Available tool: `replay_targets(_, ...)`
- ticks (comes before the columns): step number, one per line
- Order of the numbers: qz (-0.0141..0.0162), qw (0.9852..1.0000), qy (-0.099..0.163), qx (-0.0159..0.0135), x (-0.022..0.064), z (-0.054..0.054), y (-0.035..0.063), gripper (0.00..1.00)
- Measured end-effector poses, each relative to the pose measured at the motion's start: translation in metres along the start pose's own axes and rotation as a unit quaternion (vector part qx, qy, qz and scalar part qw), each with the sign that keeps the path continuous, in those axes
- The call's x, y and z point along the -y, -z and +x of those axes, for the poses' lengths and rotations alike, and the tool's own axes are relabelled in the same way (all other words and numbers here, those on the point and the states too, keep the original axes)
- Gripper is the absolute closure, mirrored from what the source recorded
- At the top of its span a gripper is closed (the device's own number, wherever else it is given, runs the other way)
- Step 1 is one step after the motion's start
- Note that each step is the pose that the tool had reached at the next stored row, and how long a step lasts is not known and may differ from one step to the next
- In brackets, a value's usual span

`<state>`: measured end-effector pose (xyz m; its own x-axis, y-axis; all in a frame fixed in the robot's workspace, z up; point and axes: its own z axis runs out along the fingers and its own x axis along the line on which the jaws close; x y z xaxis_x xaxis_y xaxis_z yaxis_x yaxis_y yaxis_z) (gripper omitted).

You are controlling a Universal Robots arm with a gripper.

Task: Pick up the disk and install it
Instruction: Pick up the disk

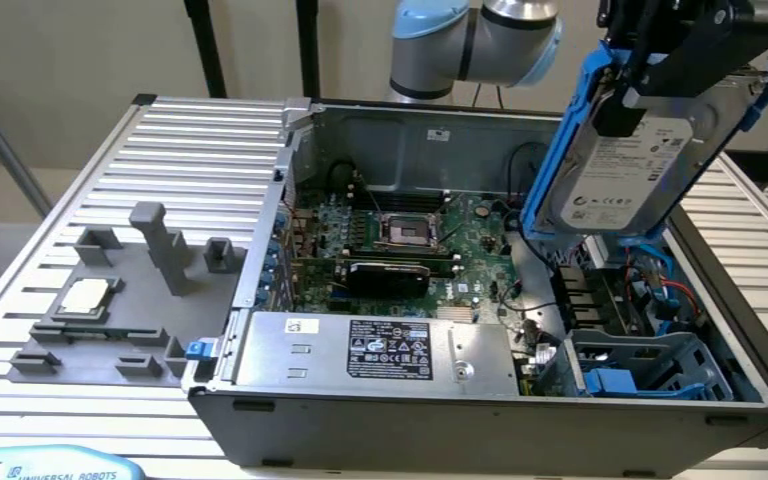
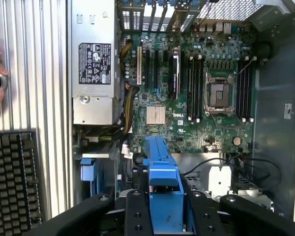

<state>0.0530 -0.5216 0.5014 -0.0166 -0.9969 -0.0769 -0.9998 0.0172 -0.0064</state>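
UR arm (image 1: 491, 55): rounded grey joint housings w/ pale-blue end caps (image 1: 424, 22) and a silver tube section, all smooth. Gripper (image 1: 651, 100): matte black, boxy, angular plates. Its fingers (image 2: 135, 216) are flat black bars w/ small round screw holes (a few per bar, in a row).

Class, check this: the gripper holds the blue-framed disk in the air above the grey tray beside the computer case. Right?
Not quite: the gripper holds the disk above the open case itself, not the tray, as the exterior view shows.
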Motion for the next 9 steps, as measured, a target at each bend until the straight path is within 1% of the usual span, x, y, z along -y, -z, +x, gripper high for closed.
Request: replay_targets(9,0.0001,1.0,0.0,-0.0001,0.0272,0.023,-0.0025,0.67)
